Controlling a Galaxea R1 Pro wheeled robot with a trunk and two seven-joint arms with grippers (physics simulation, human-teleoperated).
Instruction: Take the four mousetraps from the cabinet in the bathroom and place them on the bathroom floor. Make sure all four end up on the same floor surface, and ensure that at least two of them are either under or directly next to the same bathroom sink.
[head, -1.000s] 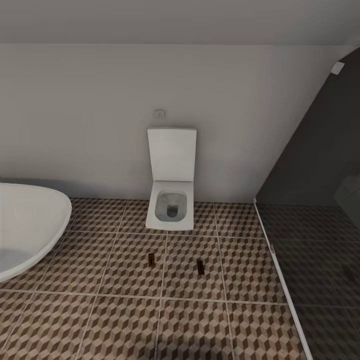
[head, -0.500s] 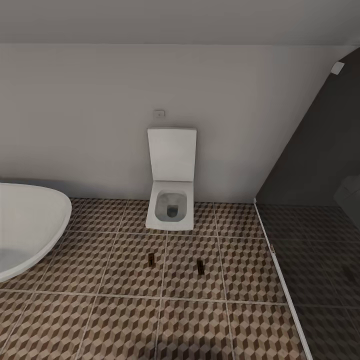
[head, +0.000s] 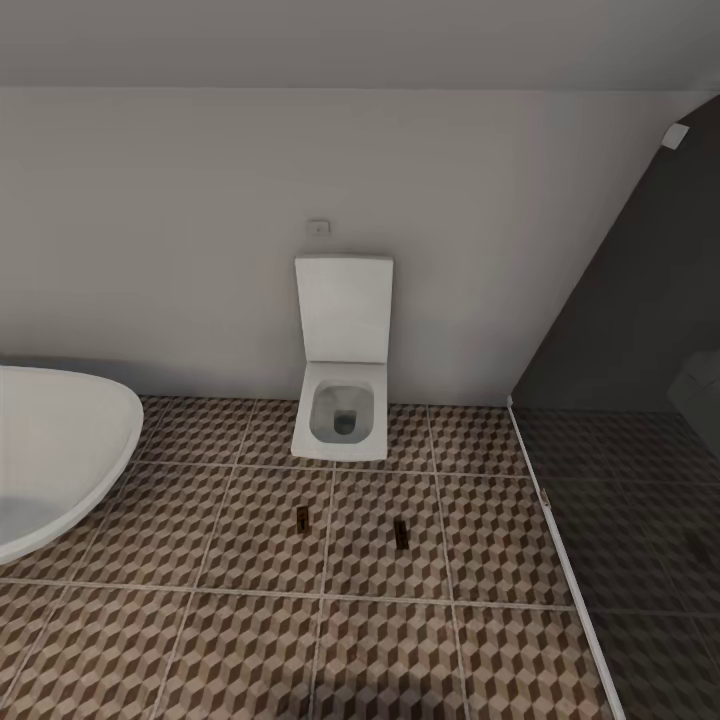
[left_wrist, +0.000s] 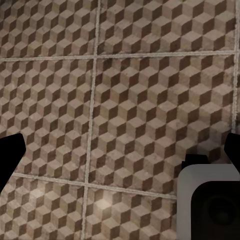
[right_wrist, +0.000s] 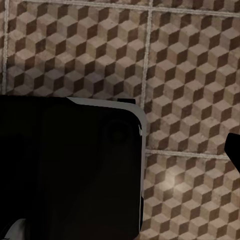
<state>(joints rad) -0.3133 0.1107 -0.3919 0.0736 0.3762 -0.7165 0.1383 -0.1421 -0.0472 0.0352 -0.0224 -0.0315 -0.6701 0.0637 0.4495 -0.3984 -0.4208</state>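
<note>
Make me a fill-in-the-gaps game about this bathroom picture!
1. The number of mousetraps lying on the bathroom floor in the head view is ____.
2. Both lie in front of the white ____, whose lid is up.
3. The big white tub is at the picture's ____ edge.

Missing words: two; toilet; left

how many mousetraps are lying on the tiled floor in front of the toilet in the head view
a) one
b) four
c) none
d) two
d) Two small mousetraps lie on the bathroom floor in front of the toilet: one mousetrap toward the bathtub side, the other mousetrap toward the dark glass partition.
</note>
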